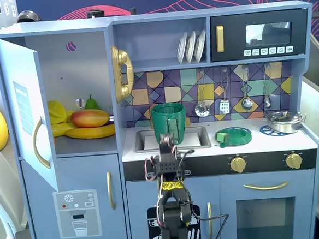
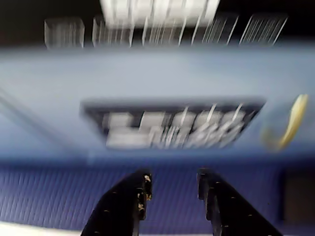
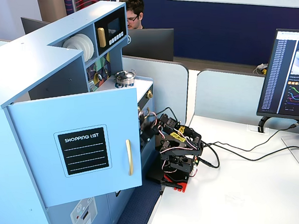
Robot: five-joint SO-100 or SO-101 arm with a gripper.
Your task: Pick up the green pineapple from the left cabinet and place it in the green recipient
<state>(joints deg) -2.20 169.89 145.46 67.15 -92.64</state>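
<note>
The left cabinet (image 1: 84, 64) stands open, its door (image 1: 27, 112) swung out to the left. On its shelf lie a red-orange mango (image 1: 90, 118), a banana (image 1: 90, 132), yellow fruit (image 1: 56, 111) and a dark green pear (image 1: 91, 103). No green pineapple shows in any view. The green recipient (image 1: 169, 120) stands upright in the sink. My gripper (image 1: 168, 138) is low in front of the sink, just before the recipient. In the blurred wrist view the gripper (image 2: 173, 179) is open and empty, with a clear gap between the jaws.
A flat green dish (image 1: 233, 135) and a metal pan (image 1: 284, 121) sit on the counter to the right. Utensils hang on the back wall. In a fixed view the open door (image 3: 81, 144) hides the cabinet's inside; my folded arm (image 3: 178, 148) stands on the white desk (image 3: 232, 197).
</note>
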